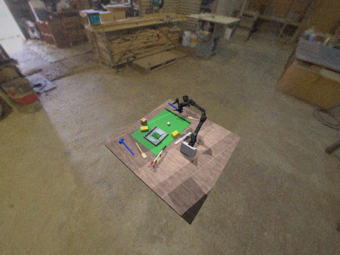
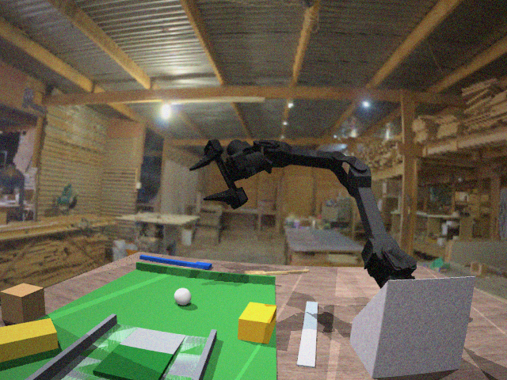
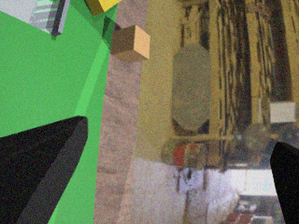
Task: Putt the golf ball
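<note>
The red putter, with a red head, pale shaft and dark grip end, lies slanted near the mat's front corner, beside a small tan piece. The white golf ball rests on the green mat. The grey ramp leads up to the raised green between dark rails. My gripper is open and empty. It is high above the mat's far end, well away from the putter, which is out of the wrist view.
Yellow blocks and a wooden cube stand around the ramp. Blue clubs, pale wooden clubs, a white strip and a grey wedge also show.
</note>
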